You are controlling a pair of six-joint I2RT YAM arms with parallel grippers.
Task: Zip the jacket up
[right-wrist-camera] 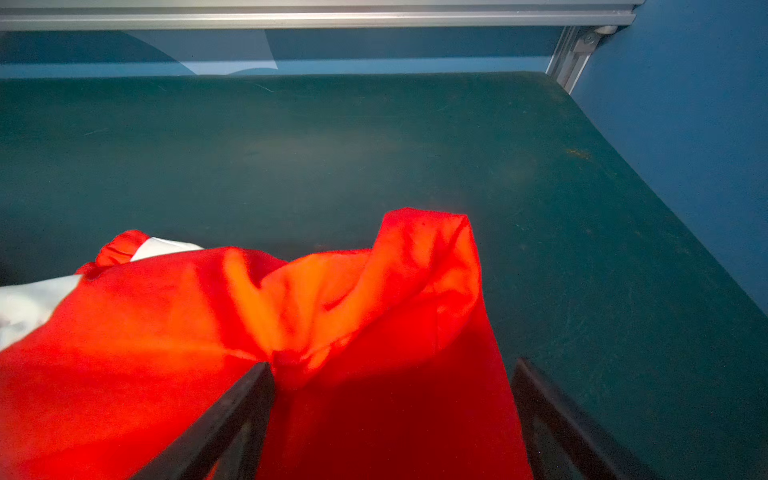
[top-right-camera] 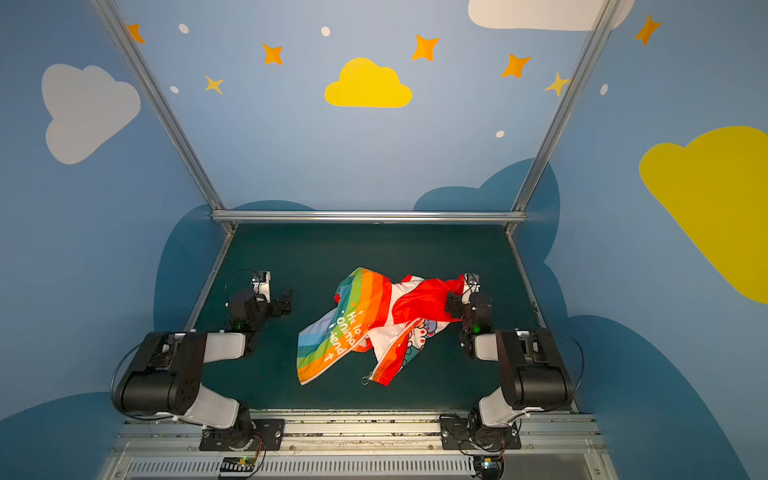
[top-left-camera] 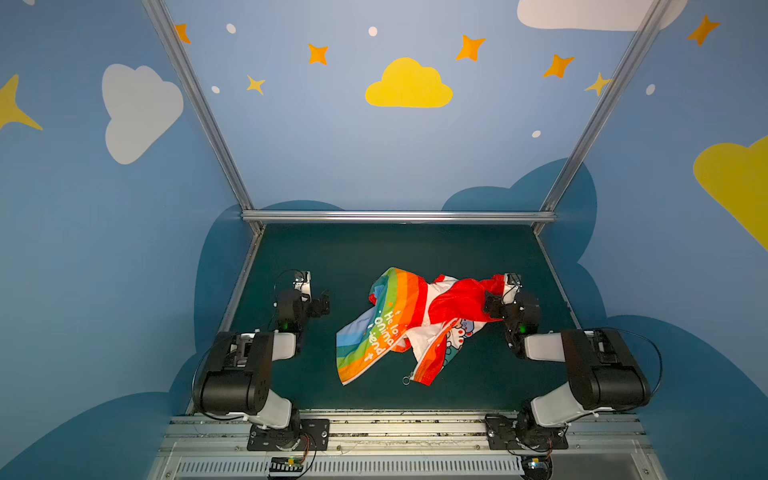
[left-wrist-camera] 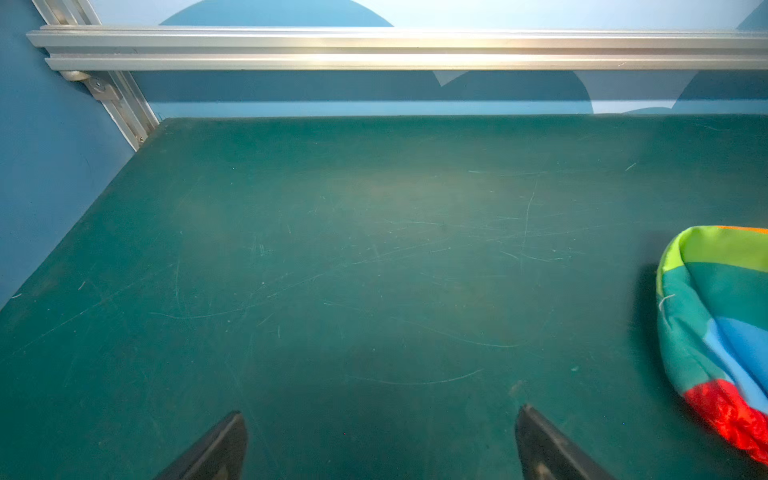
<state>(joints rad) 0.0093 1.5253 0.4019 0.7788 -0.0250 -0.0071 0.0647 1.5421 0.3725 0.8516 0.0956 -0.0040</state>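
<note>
We're seeing the jacket [top-left-camera: 399, 328] lying crumpled and open, rainbow stripes and white lettering facing up. Its red hood [right-wrist-camera: 332, 299] is draping between the spread fingers of the right gripper [right-wrist-camera: 392, 363]. The left gripper [left-wrist-camera: 380, 409], equally spread, is hovering over the green table [left-wrist-camera: 332, 249], with the jacket well off to its side.

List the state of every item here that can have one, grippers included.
Rainbow-striped fabric child's jacket: crumpled, front open, white cartoon lining showing.
White zipper with metal ring pull: undone, pull lying on the green table by the near hem.
Left gripper: open, empty, clear of the jacket.
Right gripper: open, astride the jacket's red hood.
</note>
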